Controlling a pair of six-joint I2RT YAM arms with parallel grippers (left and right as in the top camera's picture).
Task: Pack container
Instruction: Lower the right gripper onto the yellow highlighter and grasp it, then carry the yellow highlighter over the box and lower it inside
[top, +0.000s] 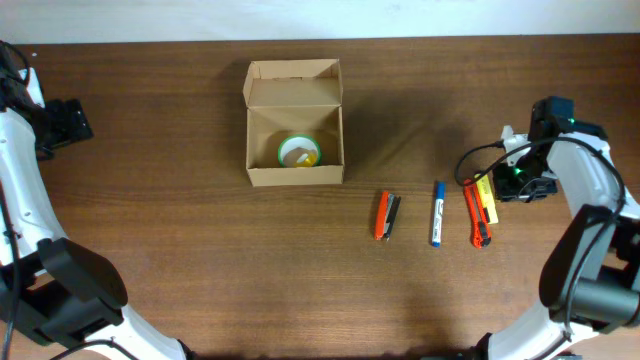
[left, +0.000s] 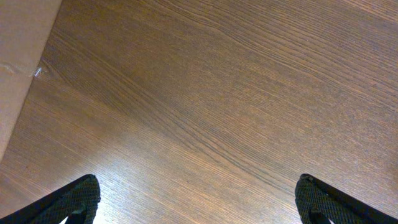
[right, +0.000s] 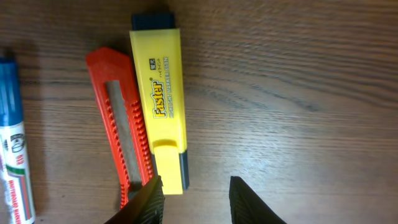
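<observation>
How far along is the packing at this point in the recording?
Done: one tape roll lies inside the open container. In hand: nothing is held; the right gripper hovers with jaws apart at the end of the yellow highlighter. Left: the highlighter, orange cutter, blue marker and an orange-black tool lie on the table, and the lid flap is up. The left gripper hangs open off to the side.

Robotics lab bench: wood-grain table (top: 200, 260), left arm (top: 22, 190) and right arm (top: 588, 195) at its side edges; stationery: marker (top: 437, 213), utility knife (top: 478, 225), highlighter (top: 487, 200).
</observation>
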